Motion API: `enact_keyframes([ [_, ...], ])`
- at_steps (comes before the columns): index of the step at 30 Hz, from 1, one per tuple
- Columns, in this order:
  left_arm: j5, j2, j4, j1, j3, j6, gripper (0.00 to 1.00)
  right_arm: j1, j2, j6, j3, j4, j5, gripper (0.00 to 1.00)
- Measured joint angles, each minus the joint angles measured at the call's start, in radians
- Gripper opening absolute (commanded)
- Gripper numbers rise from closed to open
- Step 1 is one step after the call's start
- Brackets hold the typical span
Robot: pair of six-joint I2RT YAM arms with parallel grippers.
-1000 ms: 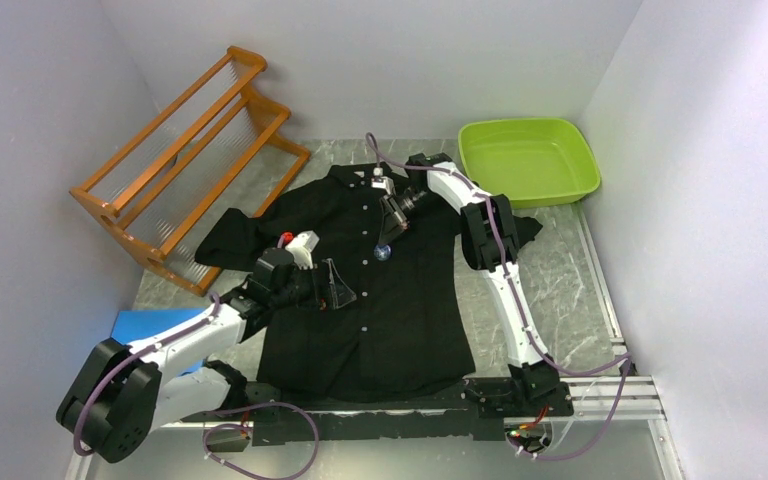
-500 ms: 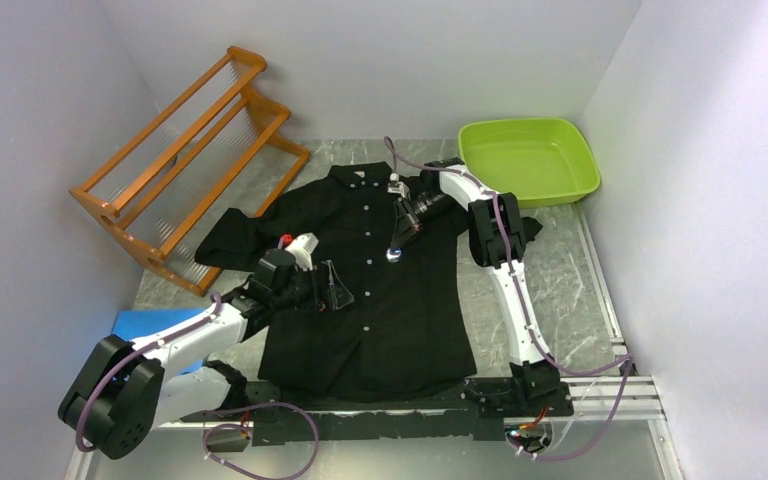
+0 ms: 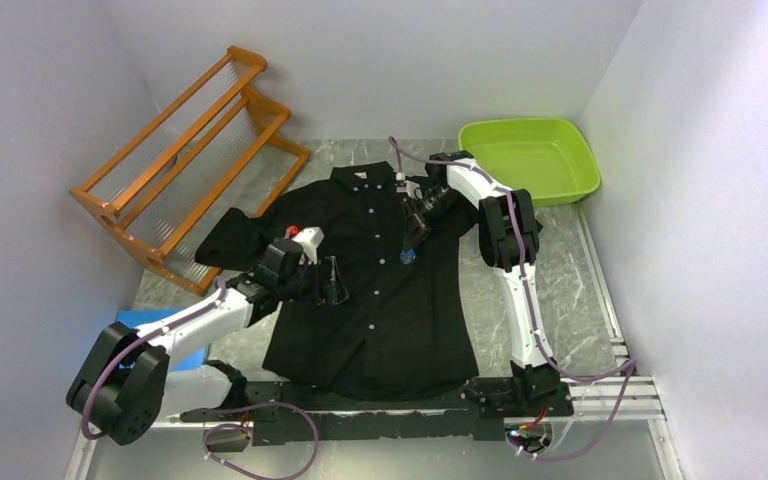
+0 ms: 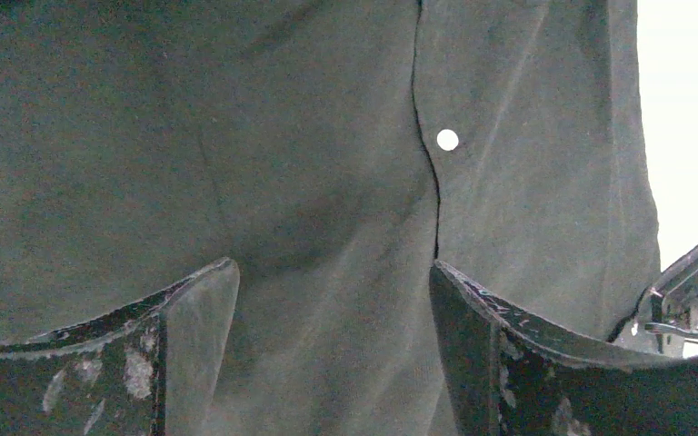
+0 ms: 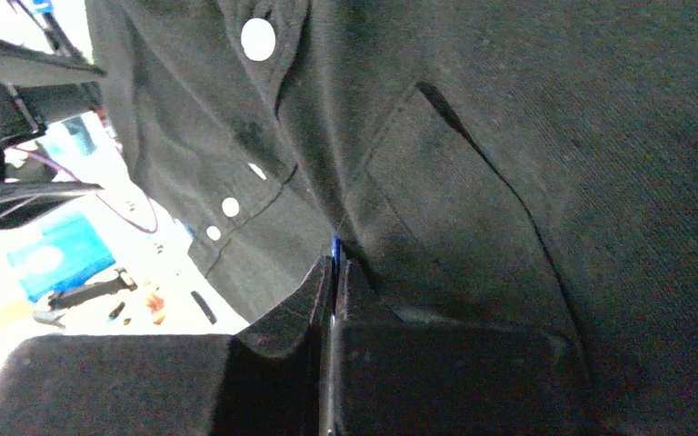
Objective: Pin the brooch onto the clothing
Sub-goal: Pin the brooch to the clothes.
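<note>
Black shirt (image 3: 380, 310) is laid out flat on the tabletop (image 3: 560, 270). The right gripper (image 3: 410, 244) is clamped tight on the little blue brooch (image 3: 407, 256), just right of the button row (image 3: 373, 262) at chest height, tips right at the fabric by the pocket (image 5: 454, 209). The left gripper (image 3: 332, 283) is spread wide with nothing in it, low over the cloth just left of the button row. Looks to me like the actual pinning bit. Next move probably needs the left one to steady the cloth while the right works the pin through.
</note>
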Motion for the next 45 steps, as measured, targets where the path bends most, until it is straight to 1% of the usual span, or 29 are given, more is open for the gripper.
enact_keyframes([
  [3,-0.01,0.023,-0.026,0.0,0.06,0.041,0.8,0.0,-0.021,0.027,-0.001,0.009,0.058,0.0],
  [6,-0.013,0.035,-0.031,-0.001,0.102,0.078,0.78,0.001,-0.053,0.063,-0.037,0.043,0.104,0.0],
  [10,-0.041,0.059,-0.034,-0.031,0.153,0.124,0.77,0.011,-0.105,0.121,-0.069,0.068,0.193,0.0],
  [15,-0.114,0.141,-0.008,-0.135,0.233,0.187,0.73,0.035,-0.17,0.19,-0.092,0.097,0.285,0.0],
  [20,-0.179,0.285,0.033,-0.243,0.354,0.246,0.69,0.07,-0.225,0.257,-0.108,0.11,0.368,0.0],
  [24,-0.239,0.393,0.069,-0.303,0.447,0.272,0.68,0.092,-0.237,0.308,-0.108,0.111,0.415,0.0],
  [29,-0.299,0.501,0.118,-0.333,0.528,0.278,0.68,0.095,-0.237,0.336,-0.112,0.112,0.443,0.0],
  [37,-0.349,0.632,0.184,-0.344,0.6,0.278,0.62,0.095,-0.241,0.359,-0.123,0.114,0.446,0.0],
  [41,-0.381,0.675,0.21,-0.349,0.629,0.271,0.64,0.095,-0.245,0.364,-0.123,0.114,0.445,0.0],
  [45,-0.42,0.715,0.257,-0.35,0.643,0.263,0.6,0.095,-0.248,0.365,-0.123,0.114,0.445,0.0],
])
